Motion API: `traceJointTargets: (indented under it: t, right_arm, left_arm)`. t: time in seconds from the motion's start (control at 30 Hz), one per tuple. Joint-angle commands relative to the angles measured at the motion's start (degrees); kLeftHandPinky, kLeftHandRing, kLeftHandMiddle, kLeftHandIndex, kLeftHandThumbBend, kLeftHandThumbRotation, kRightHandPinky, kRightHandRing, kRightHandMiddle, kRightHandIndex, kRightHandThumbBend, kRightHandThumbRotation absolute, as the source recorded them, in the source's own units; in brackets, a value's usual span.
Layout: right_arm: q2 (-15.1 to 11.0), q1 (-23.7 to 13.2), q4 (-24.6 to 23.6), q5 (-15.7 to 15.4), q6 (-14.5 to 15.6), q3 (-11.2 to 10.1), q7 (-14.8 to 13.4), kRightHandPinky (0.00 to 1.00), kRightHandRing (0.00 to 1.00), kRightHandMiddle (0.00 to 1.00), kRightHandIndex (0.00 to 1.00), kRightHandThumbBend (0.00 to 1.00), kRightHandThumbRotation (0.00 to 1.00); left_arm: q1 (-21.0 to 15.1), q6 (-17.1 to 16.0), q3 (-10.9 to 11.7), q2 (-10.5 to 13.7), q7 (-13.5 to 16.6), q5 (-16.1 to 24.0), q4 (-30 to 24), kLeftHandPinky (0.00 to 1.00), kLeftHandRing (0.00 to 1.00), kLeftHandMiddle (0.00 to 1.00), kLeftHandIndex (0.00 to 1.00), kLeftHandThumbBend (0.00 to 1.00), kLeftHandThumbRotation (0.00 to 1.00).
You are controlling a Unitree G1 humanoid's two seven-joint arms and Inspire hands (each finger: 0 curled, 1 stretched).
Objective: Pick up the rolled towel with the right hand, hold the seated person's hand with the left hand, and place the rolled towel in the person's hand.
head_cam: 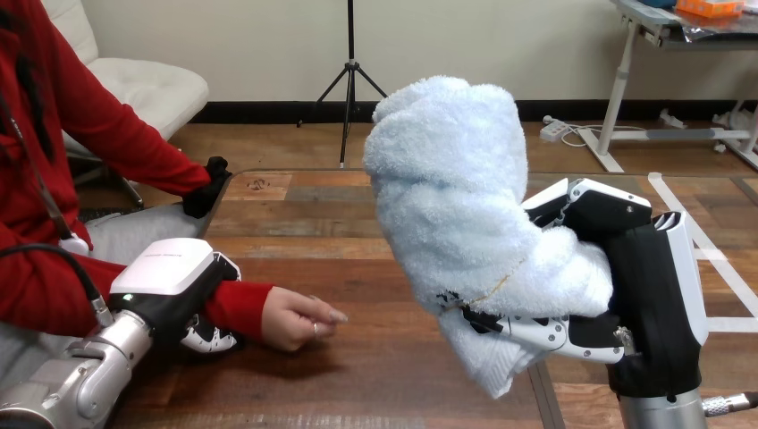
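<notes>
Fingers (212, 338) of the left hand (174, 268) curl in under the person's wrist (237, 307) at the view's lower left, and the hand's white back lies over the red sleeve, so the wrist looks clasped from above. Just right of it, the person's hand (299, 317) rests on the wooden table (357, 384), loosely closed, with no open palm on offer. Further right, the rolled towel (451, 197) is lifted clear of the table, higher than the person's hand and well apart from it. Its long axis stands near upright, leaning a little to the left at the top; the thick upper end rises well above the grip and a short lower end hangs below. The right hand (639, 295) has its fingers (536, 332) wrapped round the towel's lower part, pressing into the cloth. By my reading the pick-up and the hold are done and the handover is the step in hand. The next move calls for carrying the towel leftward and down, turning the roll to lie across the palm, which likely has to open first
</notes>
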Motion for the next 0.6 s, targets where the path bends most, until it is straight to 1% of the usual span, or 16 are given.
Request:
traceJointTargets:
  t: [0.0, 0.1, 0.2, 0.3, 0.57]
  right_arm:
    - [1.1, -3.7, -0.1, 0.4, -0.1, -0.7, -0.5, 0.02, 0.06, 0.09, 0.07, 0.53, 0.0]
    - [1.1, -4.0, 0.7, 0.4, -0.1, -0.7, -0.5, 0.02, 0.06, 0.09, 0.07, 0.53, 0.0]
    - [1.0, -4.3, 1.8, 1.1, 0.2, -0.4, 0.0, 0.02, 0.06, 0.09, 0.07, 0.52, 0.0]
    - [1.0, -5.0, 3.4, 1.4, -0.4, -0.3, 0.2, 0.02, 0.06, 0.09, 0.07, 0.52, 0.0]
    - [1.2, -6.8, 7.4, 0.0, -0.7, -0.6, -0.2, 0.02, 0.06, 0.09, 0.08, 0.52, 0.0]
  left_arm:
    - [0.1, -0.2, -0.4, -0.6, 0.1, -0.2, 0.7, 0.23, 0.28, 0.34, 0.38, 0.85, 0.09]
    - [0.0, -0.3, -0.3, -0.6, 0.0, -0.3, 0.6, 0.22, 0.27, 0.34, 0.38, 0.85, 0.09]
    - [0.1, -0.5, -0.1, -0.6, -0.1, -0.6, 0.5, 0.22, 0.27, 0.34, 0.37, 0.85, 0.09]
    - [0.2, -0.9, 0.1, -0.6, 0.0, -0.9, 0.4, 0.22, 0.27, 0.34, 0.37, 0.85, 0.09]
    - [0.2, -2.3, 0.4, -0.4, 0.4, -1.1, -0.2, 0.21, 0.27, 0.34, 0.36, 0.85, 0.08]
